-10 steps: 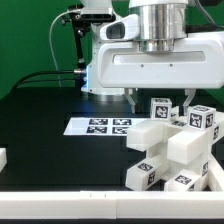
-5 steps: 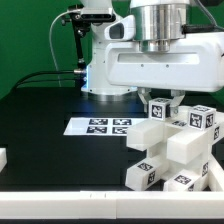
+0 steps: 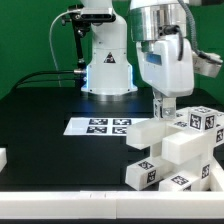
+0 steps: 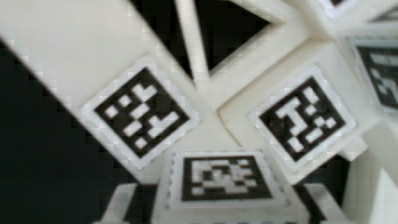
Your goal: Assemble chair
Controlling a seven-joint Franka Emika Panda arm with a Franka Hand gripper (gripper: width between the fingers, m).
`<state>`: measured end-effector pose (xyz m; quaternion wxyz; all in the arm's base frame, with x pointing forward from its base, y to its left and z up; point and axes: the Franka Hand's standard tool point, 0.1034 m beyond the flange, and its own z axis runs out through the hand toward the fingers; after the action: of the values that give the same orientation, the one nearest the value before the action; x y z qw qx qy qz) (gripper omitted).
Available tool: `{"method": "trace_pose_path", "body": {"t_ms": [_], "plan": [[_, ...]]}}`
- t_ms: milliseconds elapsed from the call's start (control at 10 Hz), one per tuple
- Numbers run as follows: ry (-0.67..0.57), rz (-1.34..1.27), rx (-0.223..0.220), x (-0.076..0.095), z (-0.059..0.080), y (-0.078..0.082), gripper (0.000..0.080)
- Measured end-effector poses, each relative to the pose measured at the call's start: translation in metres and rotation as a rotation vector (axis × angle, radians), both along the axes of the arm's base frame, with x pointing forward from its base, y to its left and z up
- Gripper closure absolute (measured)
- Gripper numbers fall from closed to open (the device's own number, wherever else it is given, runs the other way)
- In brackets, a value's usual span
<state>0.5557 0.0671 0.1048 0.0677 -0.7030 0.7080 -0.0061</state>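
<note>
Even, bright light falls from above in the exterior view, so my white gripper (image 3: pixel 161 104) and the white chair parts (image 3: pixel 172 152) below my jaws nearly wash out, with a glossy highlight on my arm's base (image 3: pixel 108 62) behind, while the black table (image 3: pixel 45 115) stays dark and swallows any shadows. That picture is small and coarse but fairly sharp. My wrist view is soft and blurred: the marker tags (image 4: pixel 146 105) just past my jaws have fuzzy edges, worst toward the picture's borders.
</note>
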Motion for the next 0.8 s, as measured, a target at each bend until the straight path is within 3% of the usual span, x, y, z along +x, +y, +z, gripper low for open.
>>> {"method": "trace_pose_path", "body": {"t_ms": [300,400,500,600,800], "plan": [[-0.001,0.038,-0.004,-0.0005,-0.0008,0.0005,0.0521],[-0.002,0.059,-0.007,-0.0007,-0.0009,0.0006,0.0326],[-0.013,0.219,-0.023,-0.0011,-0.0011,0.0006,0.0326],[-0.027,0.388,-0.042,-0.0010,-0.0010,0.0005,0.0190],[-0.041,0.544,-0.057,-0.0009,-0.0009,0.0006,0.0152]]}}
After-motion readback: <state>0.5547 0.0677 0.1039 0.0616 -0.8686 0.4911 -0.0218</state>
